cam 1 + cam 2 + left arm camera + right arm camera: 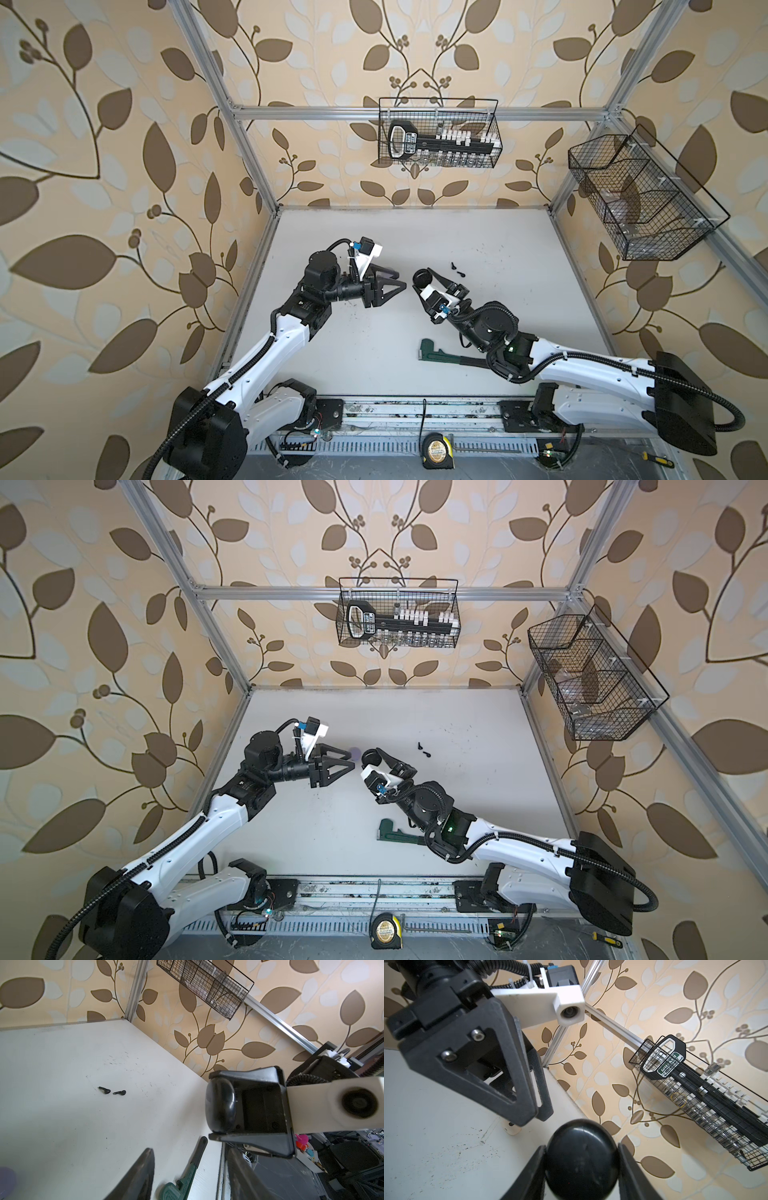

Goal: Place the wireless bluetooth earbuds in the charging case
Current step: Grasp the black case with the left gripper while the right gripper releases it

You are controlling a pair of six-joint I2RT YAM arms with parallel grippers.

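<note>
My right gripper (581, 1150) is clamped on the black charging case (581, 1163), one finger on each side of its rounded body. It holds the case up off the table (415, 232) near the middle. My left gripper (401, 280) sits just left of it, jaws apart with nothing between them. Two black earbuds (106, 1090) lie on the table, a little right of the case and farther back, close together but not touching.

I judge the case light, hard and glossy, so it could twist or slip between flat fingers. The hold across its widest part looks right to me. The earbuds I expect to be almost weightless, stiff and slick, easy to flick away. I would take one across its stem, leaving the bud end free to drop into its well.

I cannot tell whether the lid is open; the left wrist view gives me only a closed-looking shell. A lavender blur (354, 752) behind the left fingers and a small pale piece (513, 1130) under them are too hidden to name. No other earbuds show.
</note>
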